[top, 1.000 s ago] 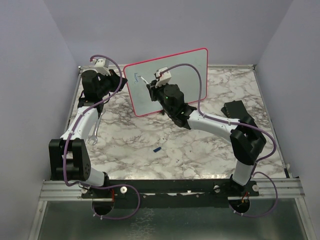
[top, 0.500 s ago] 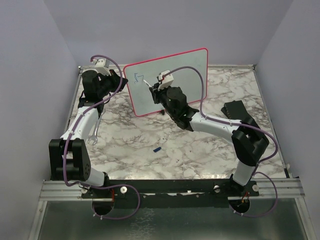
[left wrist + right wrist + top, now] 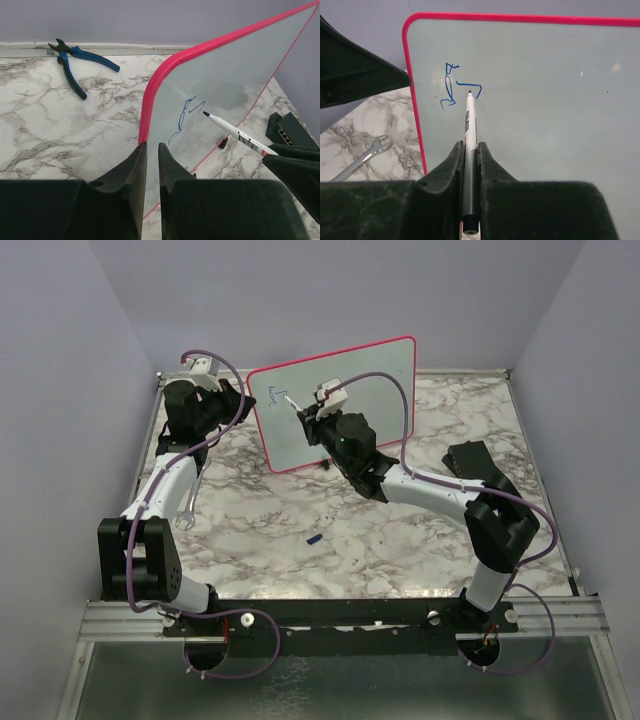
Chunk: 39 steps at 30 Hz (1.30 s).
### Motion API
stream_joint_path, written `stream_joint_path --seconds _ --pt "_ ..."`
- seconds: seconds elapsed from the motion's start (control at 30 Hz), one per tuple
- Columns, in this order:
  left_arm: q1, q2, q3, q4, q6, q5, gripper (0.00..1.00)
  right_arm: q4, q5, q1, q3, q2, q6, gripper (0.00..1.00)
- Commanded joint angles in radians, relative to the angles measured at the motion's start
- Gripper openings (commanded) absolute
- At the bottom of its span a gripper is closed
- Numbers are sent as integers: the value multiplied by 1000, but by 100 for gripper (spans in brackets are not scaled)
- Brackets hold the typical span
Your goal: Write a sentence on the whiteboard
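Note:
The whiteboard stands upright at the back of the table, white with a pink-red frame. My left gripper is closed on its left edge; in the left wrist view the frame runs down between the fingertips of this gripper. My right gripper is shut on a white marker, whose tip sits at the board just under the blue strokes. Of the sentence, only two small blue marks show near the board's top left corner. They also show in the left wrist view.
Blue-handled pliers lie behind the board's left side. A wrench lies by the left arm. A small blue cap lies mid-table. A black block sits at the right. One black board foot shows.
My right wrist has turned and shifted slightly along the board, with the marker tip staying at the blue strokes. The left arm and the board have not moved.

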Motion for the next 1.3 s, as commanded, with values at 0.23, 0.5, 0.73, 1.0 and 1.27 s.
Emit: stream_joint_path --seconds 0.23,0.5,0.73,1.0,1.27 --pt "-1 -9 -10 7 9 17 16 46 -14 -5 65 3 -56 1" --pt "-1 -8 -10 6 8 18 15 29 -15 -5 99 38 -52 1" --pt "-1 -8 -8 7 9 18 15 18 -10 -5 90 50 -40 1" --pt "0 -9 -10 6 8 19 15 13 8 -5 91 69 -34 1" --pt "0 -10 -10 6 9 19 15 0 18 -5 73 75 -32 1"
